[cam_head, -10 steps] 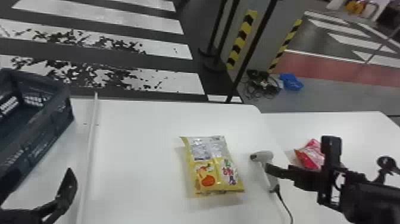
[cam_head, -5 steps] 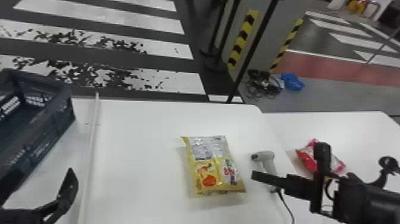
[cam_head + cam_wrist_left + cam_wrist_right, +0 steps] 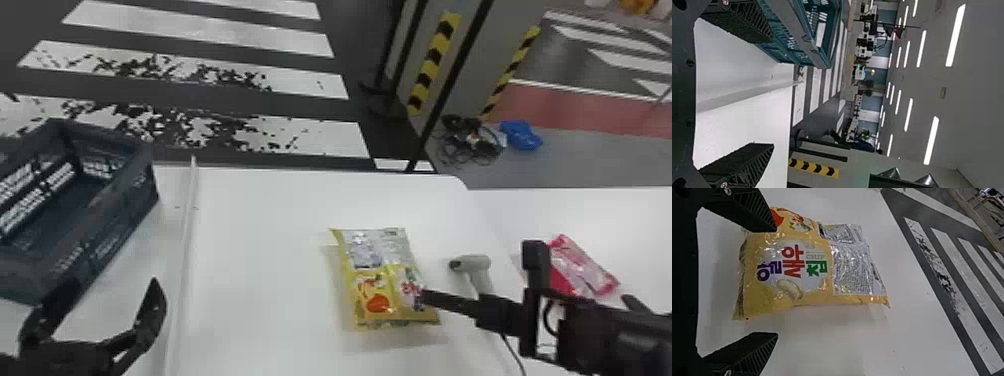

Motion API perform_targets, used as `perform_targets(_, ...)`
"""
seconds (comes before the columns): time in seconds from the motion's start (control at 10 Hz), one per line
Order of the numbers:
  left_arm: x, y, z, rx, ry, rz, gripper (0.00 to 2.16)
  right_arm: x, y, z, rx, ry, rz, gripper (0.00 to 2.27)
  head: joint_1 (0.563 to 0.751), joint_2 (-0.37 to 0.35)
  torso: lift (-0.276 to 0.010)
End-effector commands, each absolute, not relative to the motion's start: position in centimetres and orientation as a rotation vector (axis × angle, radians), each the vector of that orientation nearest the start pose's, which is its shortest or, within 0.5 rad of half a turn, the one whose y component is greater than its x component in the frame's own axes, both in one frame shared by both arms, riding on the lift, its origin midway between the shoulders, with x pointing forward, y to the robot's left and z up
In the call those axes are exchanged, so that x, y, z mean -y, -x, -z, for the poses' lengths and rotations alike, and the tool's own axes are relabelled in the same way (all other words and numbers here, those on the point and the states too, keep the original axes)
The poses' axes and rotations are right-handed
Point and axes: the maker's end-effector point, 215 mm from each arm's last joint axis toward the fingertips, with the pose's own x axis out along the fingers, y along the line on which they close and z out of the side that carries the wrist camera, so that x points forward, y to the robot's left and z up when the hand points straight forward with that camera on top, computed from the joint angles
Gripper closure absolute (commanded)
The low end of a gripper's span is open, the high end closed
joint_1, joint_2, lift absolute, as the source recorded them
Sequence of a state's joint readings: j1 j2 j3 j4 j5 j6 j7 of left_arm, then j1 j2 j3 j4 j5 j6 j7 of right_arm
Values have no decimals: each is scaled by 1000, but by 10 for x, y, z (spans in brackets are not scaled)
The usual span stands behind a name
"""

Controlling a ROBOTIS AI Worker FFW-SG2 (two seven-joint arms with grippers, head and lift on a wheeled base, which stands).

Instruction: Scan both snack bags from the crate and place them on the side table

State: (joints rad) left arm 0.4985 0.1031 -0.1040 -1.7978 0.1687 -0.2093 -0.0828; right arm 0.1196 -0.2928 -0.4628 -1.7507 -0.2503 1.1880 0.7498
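Nearest, the left gripper (image 3: 112, 287) stands spread at 9 o'clock from the yellow snack bag (image 3: 382, 280). The right gripper (image 3: 776, 282), fingers apart, is nearer; from it the bag lies toward 10 o'clock, long axis 11 to 5, so a grasp probably needs squaring across that axis. Beyond, at 3 o'clock from the bag, are the scanner (image 3: 475, 265) and, on the side table (image 3: 625, 215), the red snack bag (image 3: 587, 272).

Glossy, crinkled plastic film wraps the yellow snack bag (image 3: 387, 282) at the right end effector (image 3: 429, 298), whose matt black fingers (image 3: 756, 211) look ribbed. The scanner (image 3: 472, 262) near it is smooth, dull plastic. Beyond the left end effector (image 3: 114, 287), the crate (image 3: 125, 195) is rigid plastic; the table (image 3: 260, 250) below looks smooth.
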Motion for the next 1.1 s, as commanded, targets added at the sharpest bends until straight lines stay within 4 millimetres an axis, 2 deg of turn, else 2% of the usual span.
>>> perform_targets(0.0,-177,-422,411,-73,122,181,46,365,-415,501,-888,-476,-294,53,695,-259,-95)
perform_targets(0.6,-177,-422,413,-78,122,180,46,356,-414,523,-938,-498,-311,60,695,-242,-95)
perform_targets(0.7,-178,-422,413,-76,122,180,46,356,-415,524,-944,-500,-321,326,695,-240,-95)
perform_targets(0.8,-178,-421,414,-75,121,179,46,356,-415,524,-952,-494,-336,1008,695,-237,-95)
perform_targets(0.9,-178,-421,413,-71,121,179,46,355,-413,530,-972,-468,-332,2128,695,-234,-95)
perform_targets(1.0,-178,-421,413,-71,121,179,46,356,-412,532,-982,-450,-329,2263,695,-234,-95)
